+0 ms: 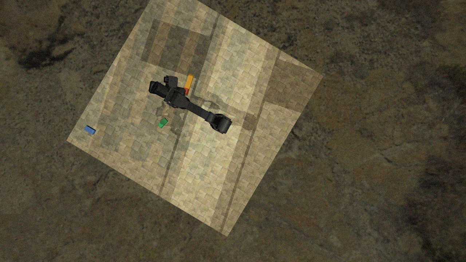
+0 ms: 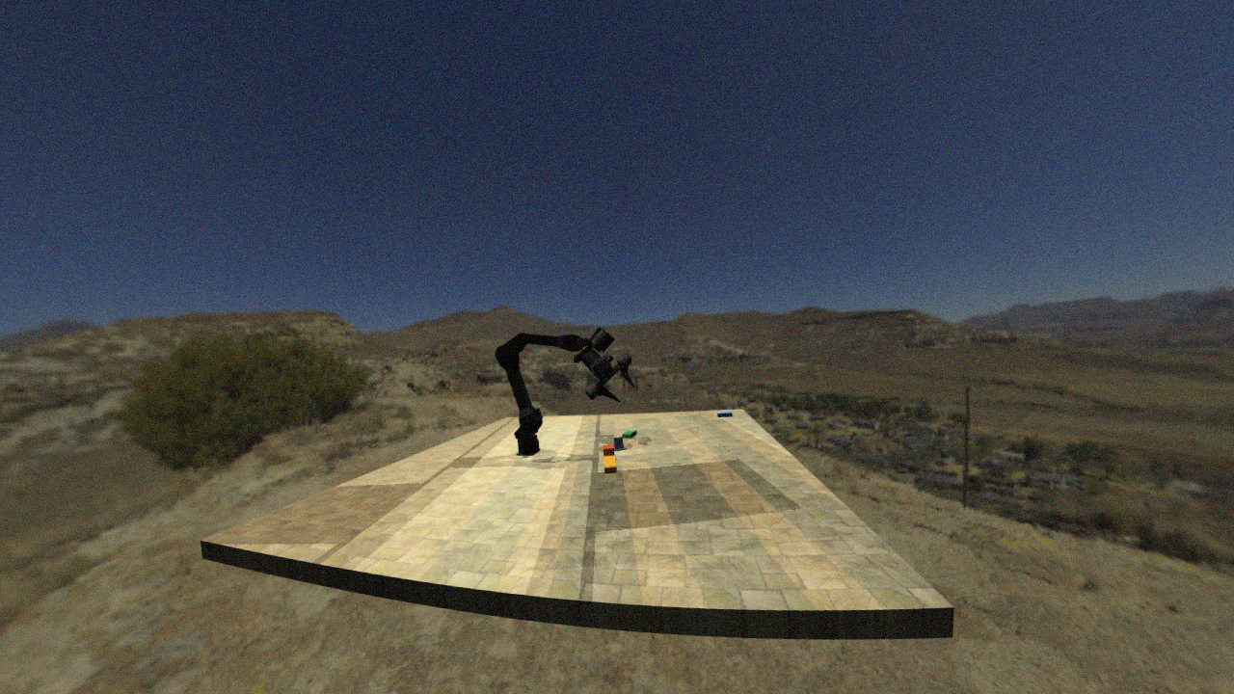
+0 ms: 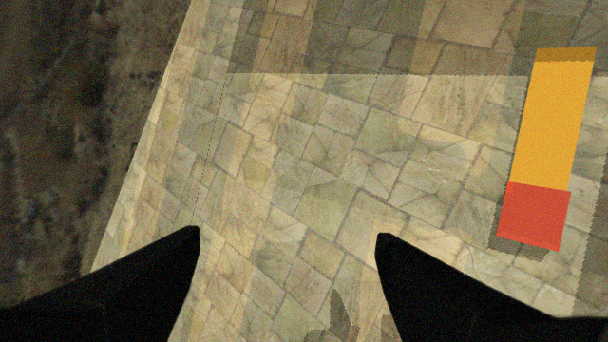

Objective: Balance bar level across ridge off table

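The bar [image 1: 188, 83] [image 2: 608, 463] [image 3: 551, 128] is orange with a red end [image 3: 534, 216] and lies flat on the tiled table [image 1: 211, 179] [image 2: 518, 535] [image 3: 309, 142]. A small dark ridge block [image 2: 618, 442] stands just behind the bar's red end in the exterior view; the arm hides it from above. My gripper [image 1: 153, 87] [image 2: 617, 380] [image 3: 290, 240] is open and empty. It hangs well above the table and points down at bare tiles. The bar is off to its right in the wrist view.
A green block [image 1: 162, 122] [image 2: 629, 433] lies near the arm. A blue block [image 1: 90, 129] [image 2: 723, 413] lies by the table's far corner. The table's edge shows at the left of the wrist view, with rough ground beyond.
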{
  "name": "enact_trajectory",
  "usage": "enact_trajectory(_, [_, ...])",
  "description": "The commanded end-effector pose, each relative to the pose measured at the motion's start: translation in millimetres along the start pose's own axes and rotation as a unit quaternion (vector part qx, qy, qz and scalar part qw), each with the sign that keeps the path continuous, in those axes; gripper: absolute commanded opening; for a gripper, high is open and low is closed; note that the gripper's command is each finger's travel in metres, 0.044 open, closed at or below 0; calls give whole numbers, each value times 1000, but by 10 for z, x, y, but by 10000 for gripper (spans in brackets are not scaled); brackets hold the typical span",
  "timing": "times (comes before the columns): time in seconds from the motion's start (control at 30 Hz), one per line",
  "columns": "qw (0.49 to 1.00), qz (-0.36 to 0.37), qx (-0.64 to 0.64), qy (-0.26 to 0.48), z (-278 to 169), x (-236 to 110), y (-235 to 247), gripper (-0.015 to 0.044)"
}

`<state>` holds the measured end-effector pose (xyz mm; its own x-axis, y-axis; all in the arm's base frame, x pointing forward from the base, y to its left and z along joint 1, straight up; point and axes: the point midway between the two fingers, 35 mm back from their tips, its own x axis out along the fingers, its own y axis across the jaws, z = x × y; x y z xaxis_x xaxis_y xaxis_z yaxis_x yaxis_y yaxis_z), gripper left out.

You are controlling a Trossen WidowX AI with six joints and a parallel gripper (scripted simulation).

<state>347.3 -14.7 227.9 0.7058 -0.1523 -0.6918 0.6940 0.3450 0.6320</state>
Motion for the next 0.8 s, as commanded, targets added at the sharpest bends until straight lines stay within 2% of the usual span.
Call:
enact_trajectory(0.0, [999,-45,-8,12,85,123,-99,315])
enact_trajectory(0.77, [962,-254,-2,103,567,523,-738,315])
